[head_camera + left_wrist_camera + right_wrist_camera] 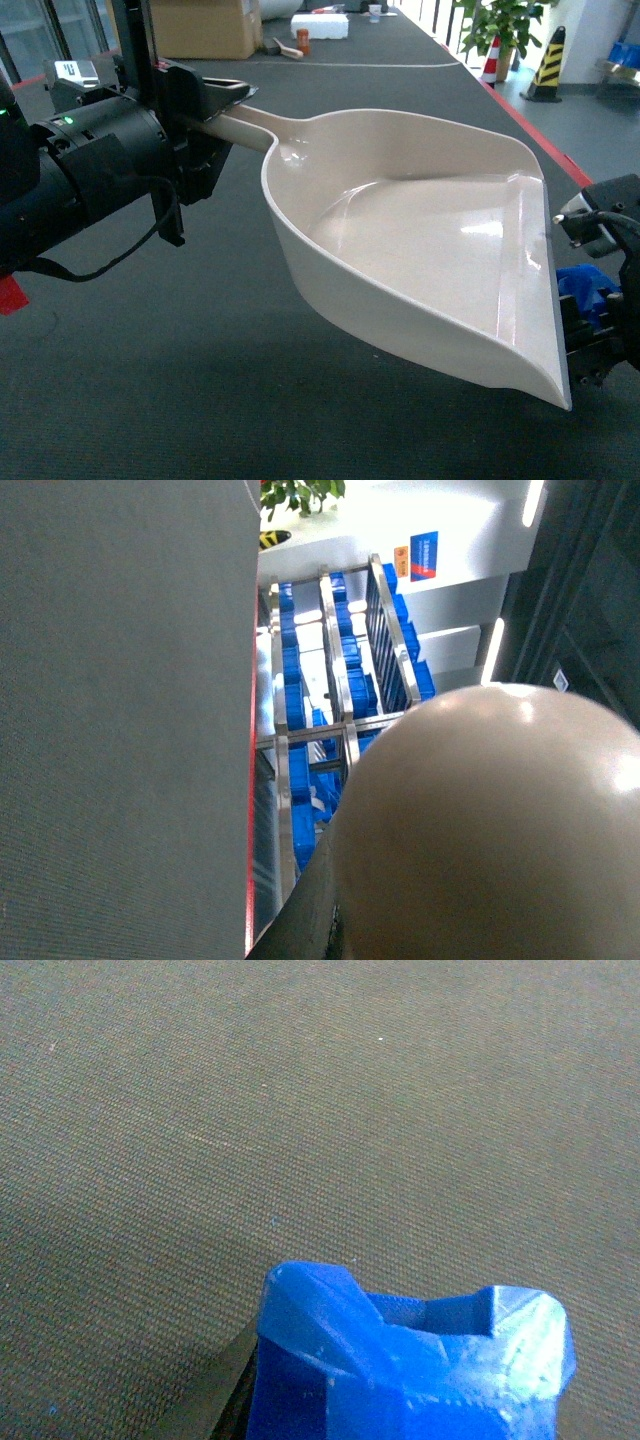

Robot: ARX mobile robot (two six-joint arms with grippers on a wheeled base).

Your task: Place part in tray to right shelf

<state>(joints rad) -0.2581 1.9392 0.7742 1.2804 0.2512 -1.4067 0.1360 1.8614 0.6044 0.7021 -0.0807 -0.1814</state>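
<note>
Closest to me, on the right, the right pincer (590, 330) is closing around the part (588, 292), a small bright-blue block. It is just past the front lip of the tray (440, 250), outside it and slightly below the rim. From the right wrist camera the part (415, 1360) fills the lower edge of the view, its faceted top notched in the middle, with one dark finger (215, 1390) against its left side and only the grey carpet-like surface (300, 1110) beyond.

The tray is a big beige scoop held up off the surface (200, 400), tilted so its flat lip points towards the right pincer and sits lower than its handle. Its bowl holds nothing that I can see.

Further back on the left, the left pincer (205, 100) is closed around the tray's long handle, with the black arm and its looped cable behind it. The left wrist camera sees mostly the rounded beige back of the tray (500, 830).

Beyond the red-edged side of the surface stands the right shelf (335, 710), with shiny steel rails and blue crates (290, 665) in rows. At the far end of the surface sit a cardboard box (205, 28) and a white box (320, 26), and off to the right a potted plant (505, 25) and striped traffic cones (546, 65).
</note>
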